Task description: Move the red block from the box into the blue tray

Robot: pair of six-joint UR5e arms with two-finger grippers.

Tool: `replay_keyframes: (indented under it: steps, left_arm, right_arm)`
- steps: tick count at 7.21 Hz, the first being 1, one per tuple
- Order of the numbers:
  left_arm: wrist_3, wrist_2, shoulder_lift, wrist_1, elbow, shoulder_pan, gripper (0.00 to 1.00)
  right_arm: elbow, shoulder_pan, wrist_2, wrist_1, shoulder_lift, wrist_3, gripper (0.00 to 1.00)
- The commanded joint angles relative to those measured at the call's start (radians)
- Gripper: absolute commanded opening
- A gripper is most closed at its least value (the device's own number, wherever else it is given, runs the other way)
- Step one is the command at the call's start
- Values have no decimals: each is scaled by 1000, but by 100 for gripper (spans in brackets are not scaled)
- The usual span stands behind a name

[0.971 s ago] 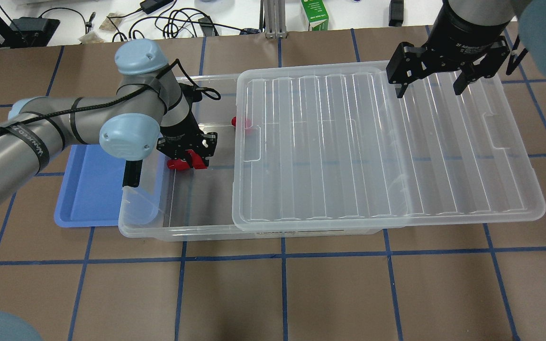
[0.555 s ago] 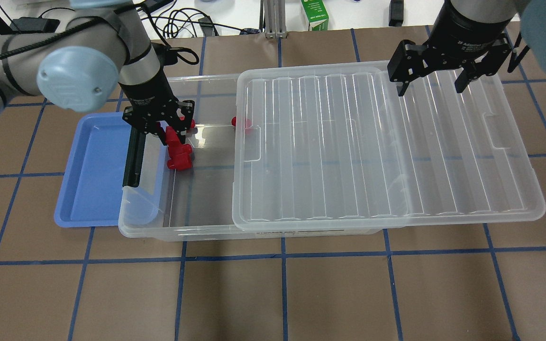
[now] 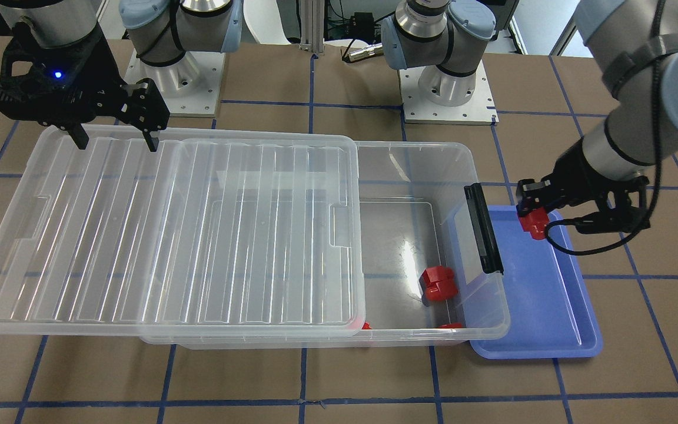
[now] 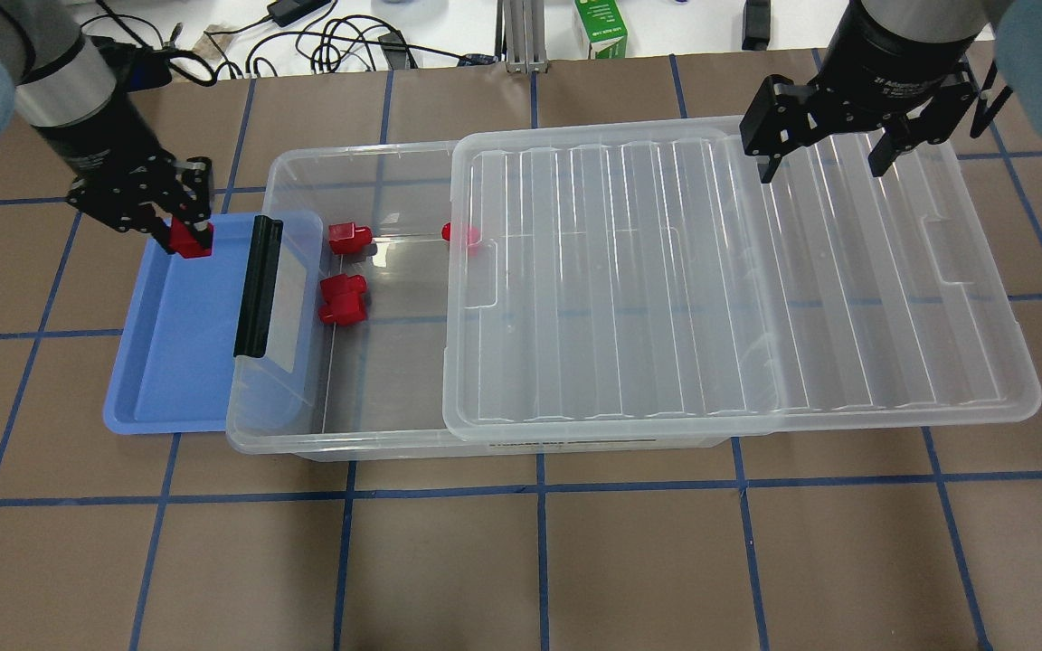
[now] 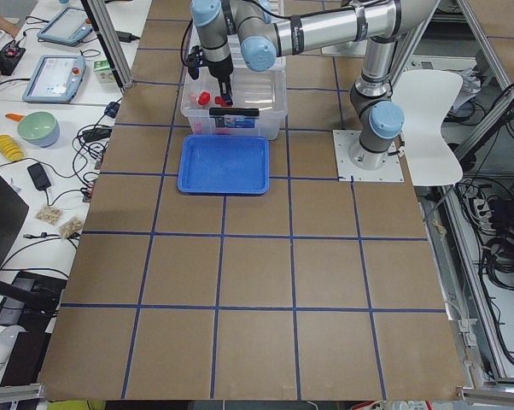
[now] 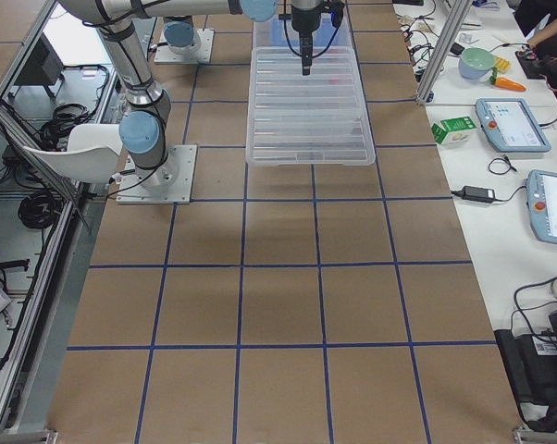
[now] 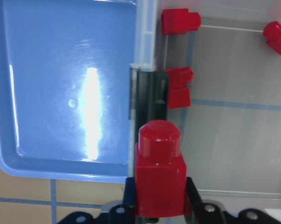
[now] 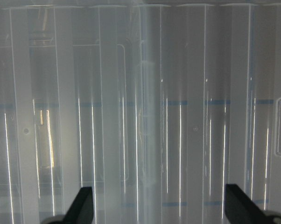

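Note:
My left gripper (image 4: 182, 231) is shut on the red block (image 4: 188, 240), a small cube with a round stub. It holds the block above the blue tray (image 4: 168, 362). The front view shows the block (image 3: 533, 222) over the tray's (image 3: 551, 306) robot-side end, and the left wrist view shows the block (image 7: 159, 179) between the jaws. The box (image 4: 304, 441) lies right of the tray, its lid (image 4: 711, 271) slid aside. My right gripper (image 4: 824, 167) is open and empty above the lid's far right part.
Three other red pieces lie in the box's uncovered end: a chunkier one (image 4: 342, 300), one near the far wall (image 4: 349, 237) and one at the lid's edge (image 4: 459, 233). The black latch bar (image 4: 257, 285) stands between box and tray. Cables and a green carton (image 4: 601, 27) lie beyond the table.
My left gripper has risen out of the box with the red block and moved left, to above the blue tray. The right gripper has stayed in place.

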Motion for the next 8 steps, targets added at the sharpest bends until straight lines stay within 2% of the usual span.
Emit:
replay_keyframes:
  steps: [1, 8]
  left_arm:
    - [212, -1, -38, 12, -18, 113, 0]
    - [217, 25, -234, 293, -142, 124, 0]
  right_arm:
    - [0, 0, 0, -3, 1, 0, 100]
    - [0, 0, 0, -1, 1, 0, 100]
